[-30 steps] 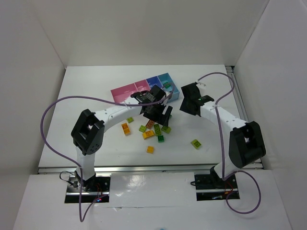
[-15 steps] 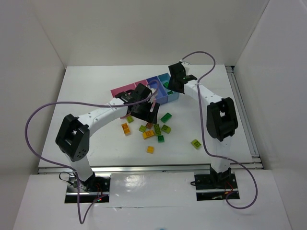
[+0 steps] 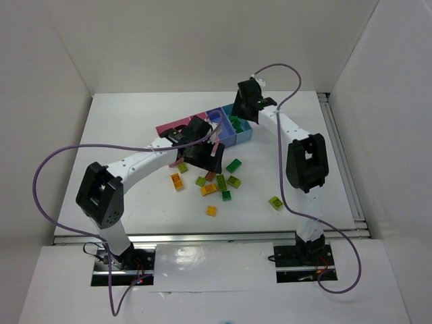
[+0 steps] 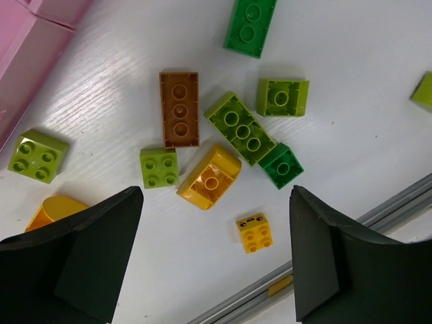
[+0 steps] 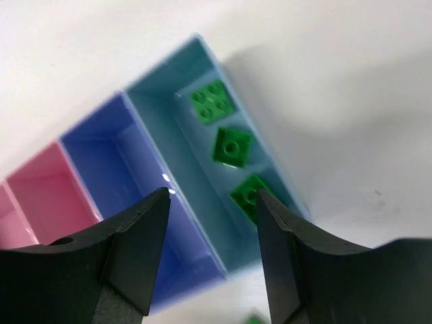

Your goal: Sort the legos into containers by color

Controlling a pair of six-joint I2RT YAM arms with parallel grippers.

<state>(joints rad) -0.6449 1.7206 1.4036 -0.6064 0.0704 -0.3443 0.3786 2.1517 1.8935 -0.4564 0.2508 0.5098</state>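
Observation:
The containers are a joined row: two pink bins point(image 3: 177, 127), a darker blue bin point(image 3: 217, 116) and a light blue bin point(image 3: 244, 131). My right gripper point(image 3: 236, 121) hangs open and empty over the light blue bin point(image 5: 202, 81), which holds three dark green legos point(image 5: 233, 146). My left gripper point(image 3: 210, 160) is open and empty above the loose pile. In the left wrist view I see a brown brick point(image 4: 179, 109), a long lime brick point(image 4: 240, 128), an orange-yellow brick point(image 4: 210, 177), a small yellow brick point(image 4: 254, 233) and a dark green brick point(image 4: 251, 25).
A lone lime brick point(image 3: 275, 202) lies to the right of the pile and an orange one point(image 3: 211, 210) nearer the front. The table's front rail point(image 4: 283, 283) runs just below the pile. White walls enclose the table. Purple cables loop off both arms.
My right arm swung from the right middle back to over the light blue bin. My left gripper moved slightly left, uncovering a dark green brick in the pile.

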